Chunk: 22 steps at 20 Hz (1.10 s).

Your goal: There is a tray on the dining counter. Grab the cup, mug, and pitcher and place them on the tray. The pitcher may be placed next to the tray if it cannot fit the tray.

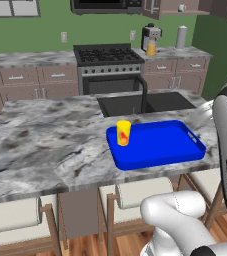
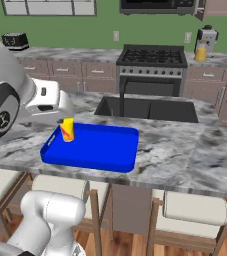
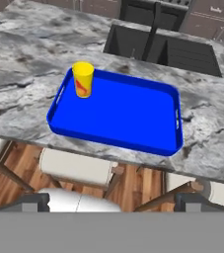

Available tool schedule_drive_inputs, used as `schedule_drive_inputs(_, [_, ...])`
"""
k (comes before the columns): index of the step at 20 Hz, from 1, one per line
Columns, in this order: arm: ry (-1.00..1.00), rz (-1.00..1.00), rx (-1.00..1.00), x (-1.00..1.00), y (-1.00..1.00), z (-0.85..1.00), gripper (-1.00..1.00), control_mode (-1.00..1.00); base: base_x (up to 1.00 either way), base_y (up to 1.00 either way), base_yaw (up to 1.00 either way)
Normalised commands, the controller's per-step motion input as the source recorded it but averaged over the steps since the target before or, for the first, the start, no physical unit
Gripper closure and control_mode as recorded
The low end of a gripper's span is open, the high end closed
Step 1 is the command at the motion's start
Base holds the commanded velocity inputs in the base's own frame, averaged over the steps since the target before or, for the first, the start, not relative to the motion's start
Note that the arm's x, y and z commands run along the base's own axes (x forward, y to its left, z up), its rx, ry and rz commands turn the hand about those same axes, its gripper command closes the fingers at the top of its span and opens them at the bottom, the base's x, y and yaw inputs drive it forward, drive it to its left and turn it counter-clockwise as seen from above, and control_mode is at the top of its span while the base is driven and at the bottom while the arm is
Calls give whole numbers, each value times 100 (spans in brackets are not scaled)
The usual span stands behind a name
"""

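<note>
Cup (image 3: 83, 79) stands upright at the tray's (image 3: 128, 116) ten o'clock corner (one of three delivered); gripper (image 3: 111, 200) jaws spread, empty; next, probably the pitcher (image 1: 151, 48) on the far worktop, twelve o'clock.

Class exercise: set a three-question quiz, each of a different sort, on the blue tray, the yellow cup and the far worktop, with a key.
1. True or false: the cup stands upright inside the tray.
2. The cup stands: A in the tray's middle, B near one end, C outside it?
3. Fill in: the pitcher stands on the worktop beside the ___.

Key: 1 true. 2 B. 3 stove.
</note>
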Motion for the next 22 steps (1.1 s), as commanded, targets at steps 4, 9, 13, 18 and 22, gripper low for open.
schedule_drive_inputs(4, [-9, -5, 4, -27, 0, 19, -100, -100, 0, 0, 0])
schedule_drive_inputs(9, [-4, -10, 5, -21, 0, 4, -100, -100, 0, 0, 0])
schedule_drive_inputs(13, [0, -12, 6, -15, 0, 0, -100, -100, 0, 0, 0])
schedule_drive_inputs(18, [-2, -4, 1, -5, 0, 0, -100, -100, 0, 0, 0])
schedule_drive_inputs(22, [0, 0, 0, -7, 0, 1, -100, -100, 0, 0, 0])
